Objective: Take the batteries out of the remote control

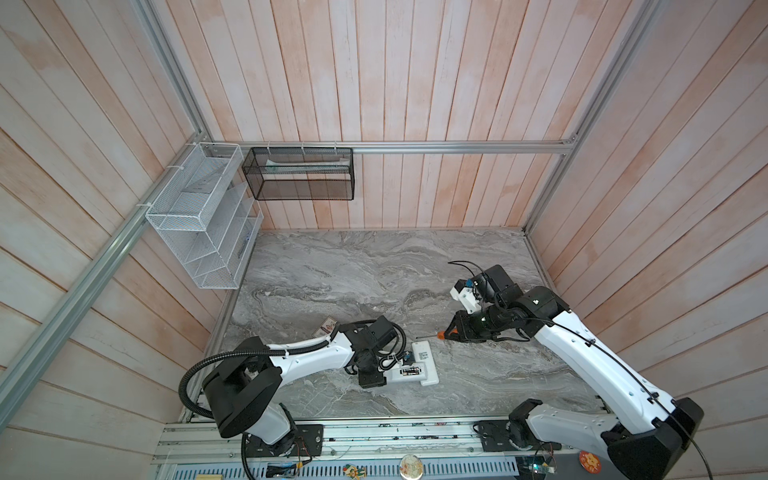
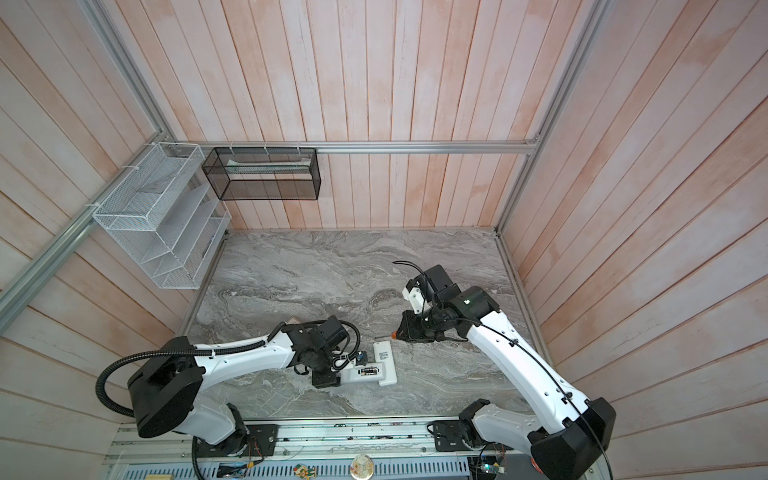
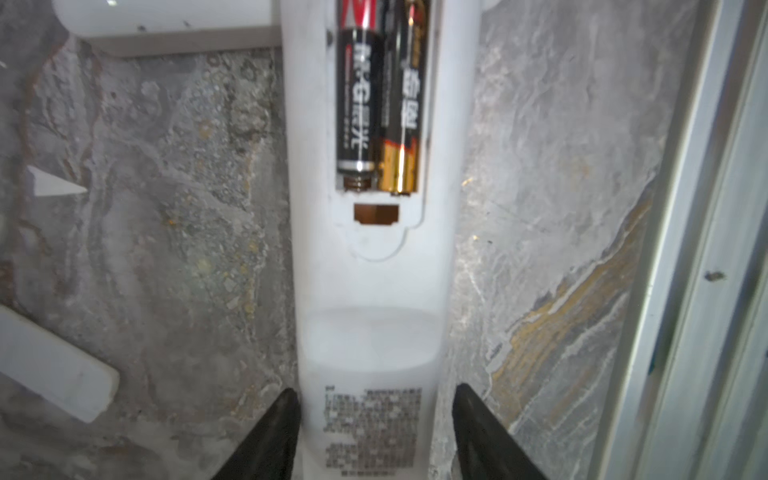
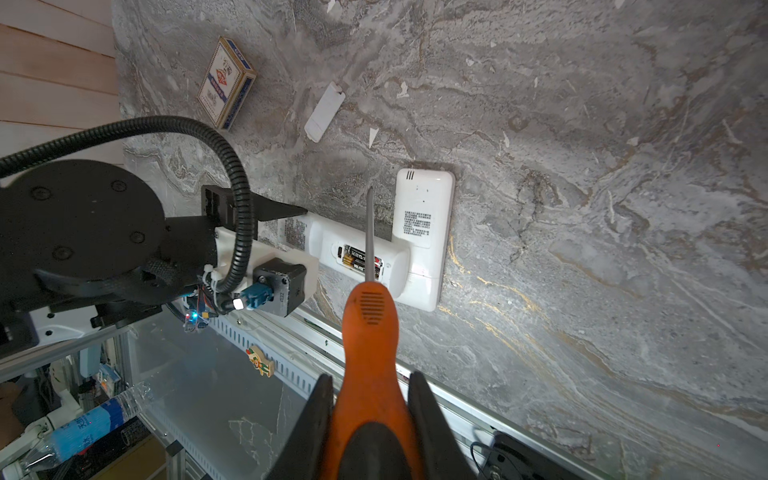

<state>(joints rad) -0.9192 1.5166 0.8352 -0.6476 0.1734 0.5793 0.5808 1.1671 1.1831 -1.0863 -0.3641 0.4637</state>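
Looking in from the front, I'd say the left gripper (image 3: pixel 376 392) has its fingers (image 3: pixel 286 415) spread either side of the remote control's (image 3: pixel 370 299) label end, barely touching it if at all. The batteries (image 3: pixel 376 104) lie side by side in its open bay (image 3: pixel 376 198). They look light, rigid and slick, wedged against a spring (image 3: pixel 357 183), so I'd lever one up at an end, then pinch across its middle. Farther back, the right gripper (image 4: pixel 371 376) is clamped on an orange screwdriver (image 4: pixel 370 332), its tip not yet at the bay.
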